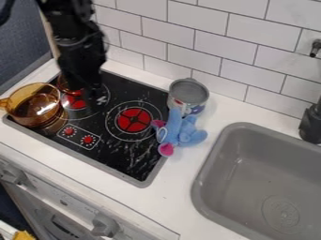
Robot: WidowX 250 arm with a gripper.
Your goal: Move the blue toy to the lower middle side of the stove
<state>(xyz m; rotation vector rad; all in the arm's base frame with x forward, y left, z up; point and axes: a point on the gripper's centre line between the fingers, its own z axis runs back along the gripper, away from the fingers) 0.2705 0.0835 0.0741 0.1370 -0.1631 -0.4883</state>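
**buddy:** ok so where's your arm at, remote person?

**me:** It comes into my camera view from the upper left, and the gripper (pixel 94 95) is hanging over the back left part of the stove (pixel 119 161), by the red burner (pixel 76 102) there. It's pretty much a dark blob from here, so honestly I can't tell if it's open or closed.

**buddy:** lol fair. and the toy?

**me:** The blue toy (pixel 188 134) is well apart from the gripper, over at the stove's right edge. It's lying across the rim, with its pink bits on the stove side and part of the blue body over the white counter (pixel 182 187). The grey pot (pixel 188 93) is right behind it. The toy overlaps the pot from my angle, but I can't say whether they touch.

**buddy:** so it's not at the lower middle of the stove?

**me:** Nope, it's off to the right of that spot.

**buddy:** anything else around?

**me:** Yeah, a see-through amber pot (pixel 37 108) at the stove's left end, handle pointing left. There's a grey sink (pixel 254 180) on the right with a black faucet (pixel 309 124) beside it, and white tiles (pixel 207 47) along the back.
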